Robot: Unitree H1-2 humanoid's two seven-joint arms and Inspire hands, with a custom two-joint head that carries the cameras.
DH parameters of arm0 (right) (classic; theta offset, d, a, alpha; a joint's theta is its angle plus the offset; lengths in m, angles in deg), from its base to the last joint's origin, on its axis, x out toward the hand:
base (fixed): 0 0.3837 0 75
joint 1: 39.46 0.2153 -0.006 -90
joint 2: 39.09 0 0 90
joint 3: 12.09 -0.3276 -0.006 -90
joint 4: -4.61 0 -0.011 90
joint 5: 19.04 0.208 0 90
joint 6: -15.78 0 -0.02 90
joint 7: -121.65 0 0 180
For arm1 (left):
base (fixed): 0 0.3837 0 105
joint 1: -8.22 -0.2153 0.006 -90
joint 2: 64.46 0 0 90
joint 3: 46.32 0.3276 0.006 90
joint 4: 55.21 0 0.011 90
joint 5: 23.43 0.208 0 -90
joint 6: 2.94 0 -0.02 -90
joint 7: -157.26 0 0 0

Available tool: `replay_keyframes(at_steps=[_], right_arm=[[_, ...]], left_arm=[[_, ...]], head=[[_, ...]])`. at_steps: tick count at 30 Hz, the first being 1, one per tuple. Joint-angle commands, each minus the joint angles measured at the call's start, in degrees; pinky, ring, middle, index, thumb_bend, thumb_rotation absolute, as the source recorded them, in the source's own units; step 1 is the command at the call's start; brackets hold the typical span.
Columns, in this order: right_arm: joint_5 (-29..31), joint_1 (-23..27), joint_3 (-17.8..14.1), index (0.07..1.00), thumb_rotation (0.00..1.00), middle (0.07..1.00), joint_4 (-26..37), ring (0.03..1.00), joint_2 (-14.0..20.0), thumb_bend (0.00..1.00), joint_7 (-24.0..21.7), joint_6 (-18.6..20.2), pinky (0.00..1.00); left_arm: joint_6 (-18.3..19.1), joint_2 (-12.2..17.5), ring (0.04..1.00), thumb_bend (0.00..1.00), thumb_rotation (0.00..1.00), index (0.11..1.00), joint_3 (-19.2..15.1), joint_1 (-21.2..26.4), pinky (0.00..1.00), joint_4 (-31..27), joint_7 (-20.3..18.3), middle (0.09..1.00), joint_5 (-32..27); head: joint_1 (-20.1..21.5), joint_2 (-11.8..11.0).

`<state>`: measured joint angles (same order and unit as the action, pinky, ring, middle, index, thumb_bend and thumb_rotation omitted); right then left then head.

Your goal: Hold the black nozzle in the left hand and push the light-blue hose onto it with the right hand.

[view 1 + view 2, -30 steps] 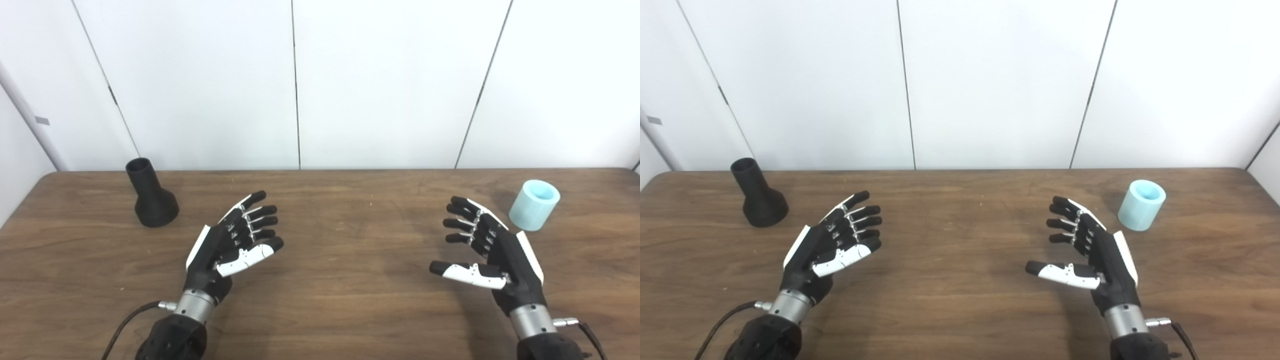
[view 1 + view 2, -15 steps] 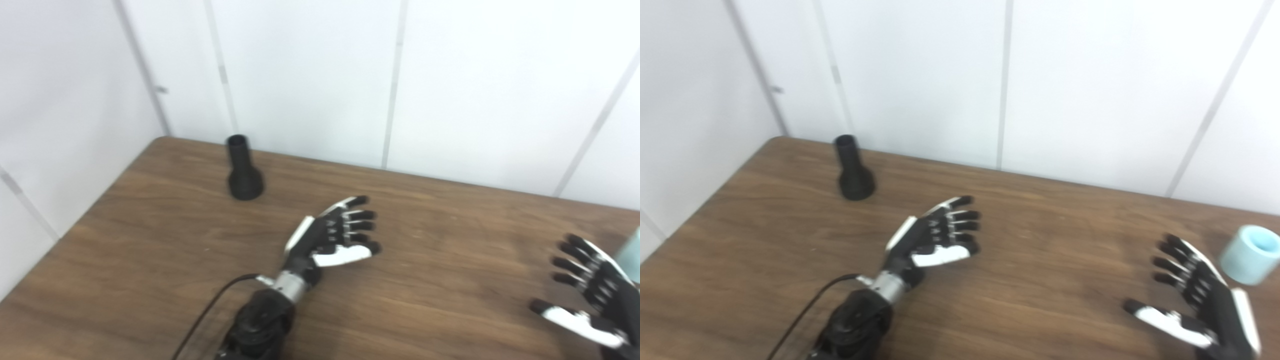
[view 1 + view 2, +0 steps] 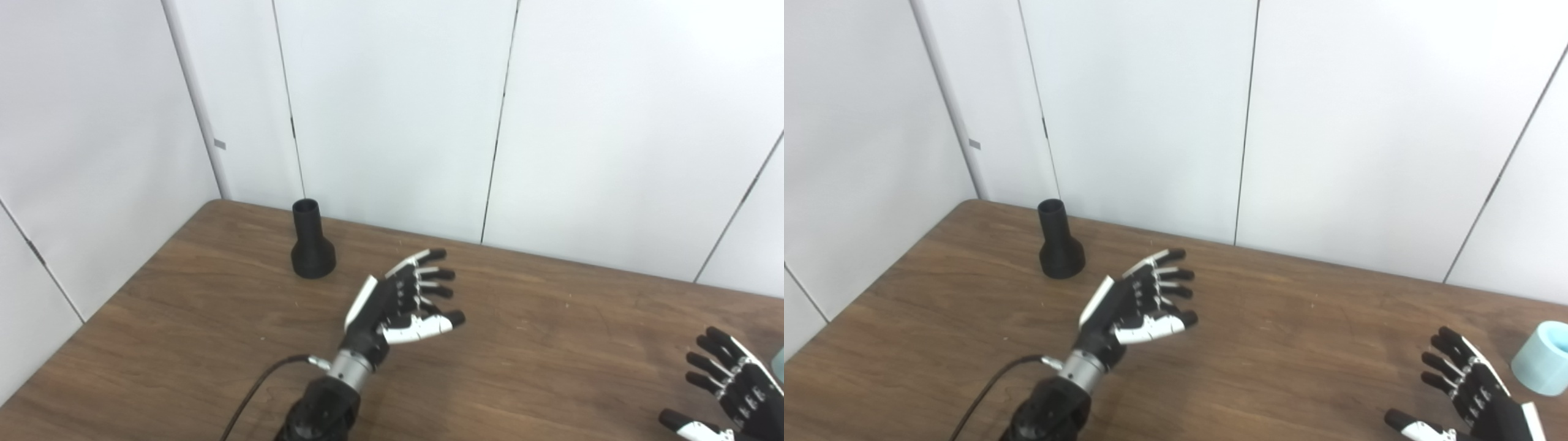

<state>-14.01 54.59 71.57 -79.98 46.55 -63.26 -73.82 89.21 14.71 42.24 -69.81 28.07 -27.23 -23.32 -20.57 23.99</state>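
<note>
At the bottom right corner of the frame the right hand (image 3: 1470,392) is partly cut by the edge; its fingers are spread apart and it holds nothing. Just beside it, at the right edge, the light-blue hose (image 3: 1540,358) stands upright on the table (image 3: 1274,367), near the hand but not touching it. It is a short, wide tube with a thick wall; I judge it light and perhaps a little soft, so the best hold is around its side wall, with the open end left free for the push. In the lower middle of the frame the left hand (image 3: 401,303) hovers over the table, its arm coming in from the bottom edge with a black cable beside the wrist. The palm faces toward the right, the fingers point away toward the wall and are apart, the white thumb lies across below them, and nothing is in the hand. Farther away, toward the upper left of the frame, the black nozzle (image 3: 311,240) stands upright on its wide base, with the narrow open neck on top, well apart from the left hand. It looks stiff and light and probably smooth; I would take it around the wide base, so the neck stays free for the hose. No step of the joining is done yet.
</note>
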Motion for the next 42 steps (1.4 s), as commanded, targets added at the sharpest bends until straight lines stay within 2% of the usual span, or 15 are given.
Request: replay_keyframes(at_steps=[1, 3, 5, 10, 14, 19, 22, 25, 29, 34, 39, 42], right_arm=[[0.5, 1.86, -0.37, 0.865, 0.0, 0.866, 1.22, 0.82, 0.53, 0.72, -0.21, -2.83, 0.75], [0.38, 2.07, -0.38, 0.867, 0.0, 0.868, 0.98, 0.822, 0.63, 0.71, -0.17, -2.69, 0.76], [0.31, 2.21, -0.38, 0.868, 0.0, 0.868, 0.75, 0.823, 0.69, 0.71, -0.16, -2.73, 0.77], [0.59, 2.54, -0.56, 0.871, 0.0, 0.869, 0.17, 0.816, 0.88, 0.7, -0.23, -3.23, 0.77], [-0.12, 2.9, -0.25, 0.872, 0.0, 0.869, -0.4, 0.816, 0.57, 0.7, 0.13, -3.52, 0.77], [-0.33, 3.23, 0.07, 0.873, 0.0, 0.87, -1.08, 0.817, 0.45, 0.69, 0.05, -3.96, 0.76], [-0.12, 3.34, 0.15, 0.875, 0.0, 0.872, -1.42, 0.82, 0.52, 0.69, -0.13, -4.32, 0.77], [-0.01, 3.3, 0.17, 0.877, 0.0, 0.873, -1.39, 0.822, 0.55, 0.68, -0.2, -4.36, 0.77], [0.65, 3.55, 0.08, 0.878, 0.0, 0.874, -1.71, 0.823, 0.56, 0.68, -0.46, -4.47, 0.76], [0.83, 3.56, 0.07, 0.878, 0.0, 0.874, -1.35, 0.821, 0.43, 0.68, -0.42, -4.1, 0.76], [0.8, 3.47, 0.1, 0.876, 0.0, 0.871, -1.1, 0.818, 0.4, 0.68, -0.42, -4.09, 0.75], [1.01, 3.51, -0.03, 0.877, 0.0, 0.871, -1.3, 0.818, 0.46, 0.68, -0.49, -4.19, 0.75]], left_arm=[[0.84, 2.5, 0.65, 0.62, 0.12, 0.759, -0.69, 2.91, 0.48, -3.33, 0.13, 0.7, 1.21], [2.86, 5.03, 0.687, 0.62, 0.12, 0.756, -1.3, 3.79, 0.56, -5.43, -0.56, 0.704, 1.71], [4.4, 7.43, 0.701, 0.62, 0.11, 0.755, -2.07, 4.62, 0.59, -7.09, -1.06, 0.709, 1.95], [6.52, 13.8, 0.702, 0.62, 0.09, 0.751, -5.01, 7.24, 0.6, -9.44, -1.12, 0.713, 3.15], [9.6, 18.6, 0.699, 0.63, 0.1, 0.749, -8.04, 9.94, 0.59, -11.01, -0.72, 0.712, 4.1], [12.76, 22.32, 0.683, 0.63, 0.12, 0.746, -10.72, 12.19, 0.56, -12.07, -0.66, 0.702, 4.25], [13.11, 25.02, 0.692, 0.64, 0.13, 0.744, -12.62, 13.44, 0.58, -10.74, -0.32, 0.704, 4.72], [13.17, 25.99, 0.709, 0.65, 0.14, 0.742, -13.36, 13.86, 0.6, -10.04, -0.18, 0.709, 4.98], [13.37, 29.94, 0.768, 0.66, 0.17, 0.751, -15.19, 15.1, 0.63, -7.07, 1.67, 0.751, 8.92], [14.33, 31.72, 0.809, 0.69, 0.18, 0.774, -15.41, 15.65, 0.71, -5.4, 2.55, 0.789, 11.7], [17.01, 33.78, 0.869, 0.79, 0.22, 0.822, -13.26, 15.62, 0.82, -4.59, 2.29, 0.829, 17.22], [20.04, 35.36, 0.958, 0.85, 0.29, 0.861, -11.52, 15.34, 0.94, -4.44, 0.51, 0.888, 19.83]], head=[[-0.1, 0.03], [-0.27, -0.09], [-0.36, -0.19], [-0.8, -0.46], [-1.07, -0.57], [-1.33, -0.82], [-1.33, -0.87], [-1.33, -0.87], [-1.3, -0.99], [-1.37, -0.99], [-1.25, -0.89], [-1.23, -0.87]])
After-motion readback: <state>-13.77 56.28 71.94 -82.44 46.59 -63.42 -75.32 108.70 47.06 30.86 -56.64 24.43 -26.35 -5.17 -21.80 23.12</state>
